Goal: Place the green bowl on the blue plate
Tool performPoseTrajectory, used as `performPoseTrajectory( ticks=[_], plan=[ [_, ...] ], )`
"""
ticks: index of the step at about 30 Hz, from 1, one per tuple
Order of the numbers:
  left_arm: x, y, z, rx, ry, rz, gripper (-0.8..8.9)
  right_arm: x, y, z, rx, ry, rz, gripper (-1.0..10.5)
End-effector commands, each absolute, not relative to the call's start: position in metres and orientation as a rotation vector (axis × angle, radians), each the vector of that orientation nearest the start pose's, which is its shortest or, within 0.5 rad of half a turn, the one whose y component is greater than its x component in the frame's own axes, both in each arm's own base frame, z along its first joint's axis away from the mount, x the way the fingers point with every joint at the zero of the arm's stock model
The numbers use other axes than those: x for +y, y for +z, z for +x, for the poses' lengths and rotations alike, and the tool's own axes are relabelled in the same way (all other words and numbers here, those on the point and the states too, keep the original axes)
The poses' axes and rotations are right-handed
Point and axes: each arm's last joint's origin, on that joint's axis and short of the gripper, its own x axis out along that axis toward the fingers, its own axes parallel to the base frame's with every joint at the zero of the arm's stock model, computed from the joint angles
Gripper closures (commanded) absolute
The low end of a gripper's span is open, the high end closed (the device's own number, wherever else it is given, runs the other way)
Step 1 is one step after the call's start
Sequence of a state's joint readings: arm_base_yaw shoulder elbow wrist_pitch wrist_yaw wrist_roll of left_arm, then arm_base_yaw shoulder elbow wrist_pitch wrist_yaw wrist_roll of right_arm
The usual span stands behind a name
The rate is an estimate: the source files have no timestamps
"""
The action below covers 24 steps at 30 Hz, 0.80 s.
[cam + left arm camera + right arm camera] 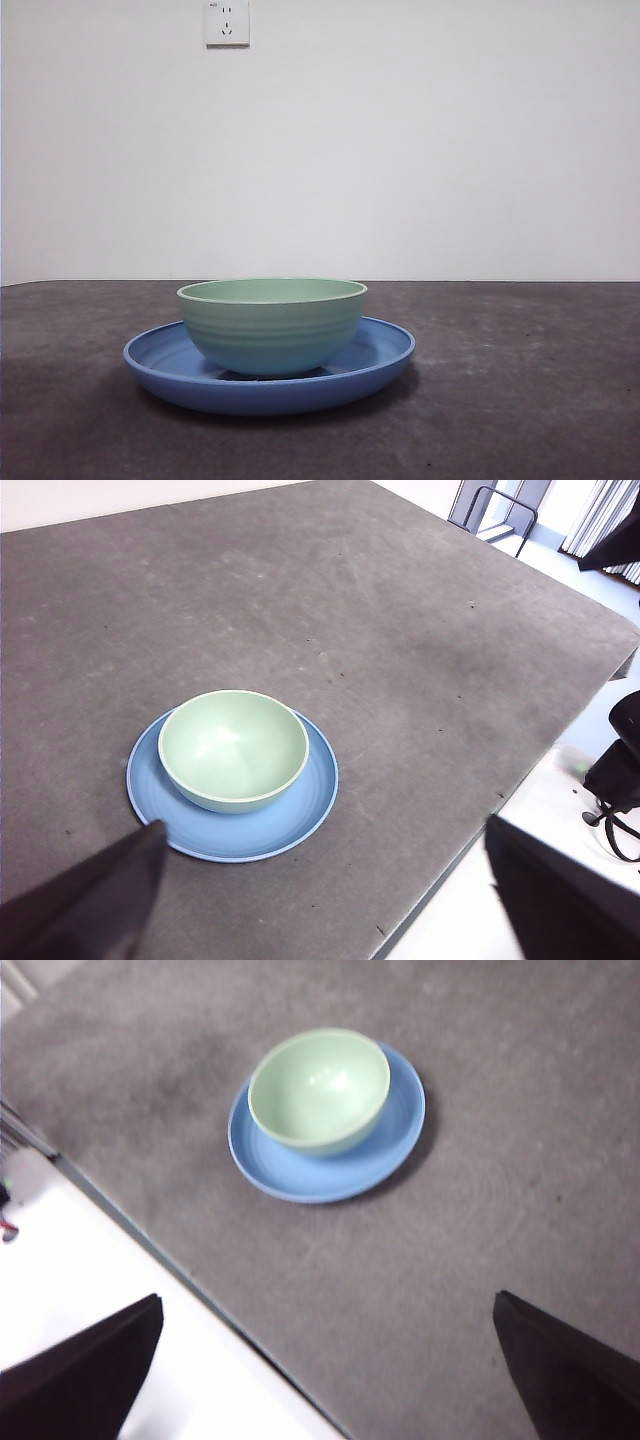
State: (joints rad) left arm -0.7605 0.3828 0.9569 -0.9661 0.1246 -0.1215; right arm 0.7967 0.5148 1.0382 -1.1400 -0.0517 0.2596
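The green bowl (pixel 272 325) stands upright inside the blue plate (pixel 380 360) on the dark grey table, empty. Both wrist views look down on the pair from a distance: the green bowl (pixel 233 748) on the blue plate (pixel 310 800), and the green bowl (pixel 318 1088) on the blue plate (pixel 400 1130). My left gripper (pixel 320 900) is open, high above the table and well away from the bowl, with nothing between its jaws. Equally far off, my right gripper (pixel 325 1370) hangs open and empty. Neither arm shows in the front view.
The table's edge (pixel 450 865) runs close to the plate on one side, with white floor beyond it. A white wall with a socket (pixel 227 22) stands behind the table. Chair legs and dark equipment (pixel 615 780) lie off the table.
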Motion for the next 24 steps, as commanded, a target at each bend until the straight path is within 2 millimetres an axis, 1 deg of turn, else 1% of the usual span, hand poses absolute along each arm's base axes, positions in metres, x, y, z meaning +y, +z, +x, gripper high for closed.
performPoseTrajectory(
  ticks=[1, 2, 3, 4, 5, 24],
  plan=[
    [-0.0276, 0.3527, 0.0236, 0.416, -0.852, 0.01, 5.19, 0.04, 0.3572, 0.0363, 0.653, 0.754, 0.022, 4.1],
    [-0.0276, 0.3527, 0.0236, 0.418, -0.851, 0.009, 6.46, 0.0403, 0.3574, 0.0362, 0.653, 0.764, 0.025, 6.0],
    [-0.0275, 0.3525, 0.0235, 0.421, -0.85, 0.007, 8.03, 0.0404, 0.3575, 0.0361, 0.653, 0.768, 0.026, 8.5],
    [-0.0275, 0.3525, 0.0235, 0.421, -0.85, 0.007, 7.93, 0.0404, 0.3575, 0.0361, 0.654, 0.77, 0.027, 9.7],
    [-0.0275, 0.3524, 0.0235, 0.421, -0.851, 0.009, 7.99, 0.0405, 0.3576, 0.036, 0.654, 0.772, 0.028, 9.1],
    [-0.0278, 0.3535, 0.0239, 0.41, -0.852, 0.005, 7.94, 0.0405, 0.3576, 0.0357, 0.657, 0.778, 0.028, 9.1]
  ],
)
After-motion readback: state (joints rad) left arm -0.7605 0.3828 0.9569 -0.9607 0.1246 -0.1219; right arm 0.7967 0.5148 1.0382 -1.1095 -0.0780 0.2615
